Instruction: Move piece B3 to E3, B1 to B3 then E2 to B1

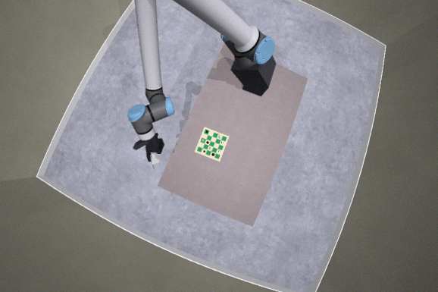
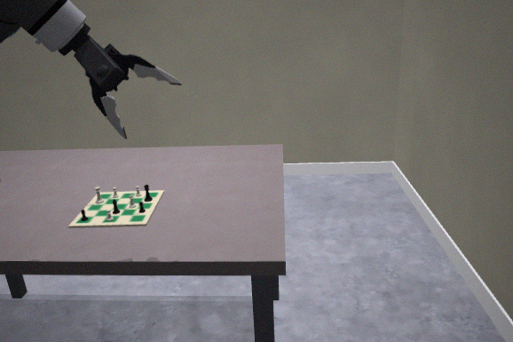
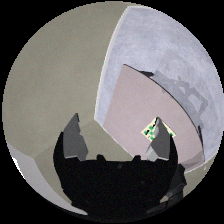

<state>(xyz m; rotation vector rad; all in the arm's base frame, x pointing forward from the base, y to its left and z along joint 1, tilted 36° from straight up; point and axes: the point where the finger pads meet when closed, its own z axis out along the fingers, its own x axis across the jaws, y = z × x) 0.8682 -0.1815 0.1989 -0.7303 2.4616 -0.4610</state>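
A small green and cream chessboard [image 1: 212, 145] lies on the brown table [image 1: 236, 141]. In the side view the board [image 2: 119, 208] carries several white and black pieces, all upright; the square labels are too small to read. My gripper [image 2: 148, 109] is open and empty. It hangs high above the table, up and to the left of the board. In the top view the gripper [image 1: 153, 158] is beyond the table's left edge, over the floor. In the wrist view the board [image 3: 156, 133] shows small, partly behind my right finger.
The arm's dark base [image 1: 254, 76] stands on the far end of the table. Grey floor [image 1: 322, 114] with a white border surrounds the table. Olive walls stand beyond it.
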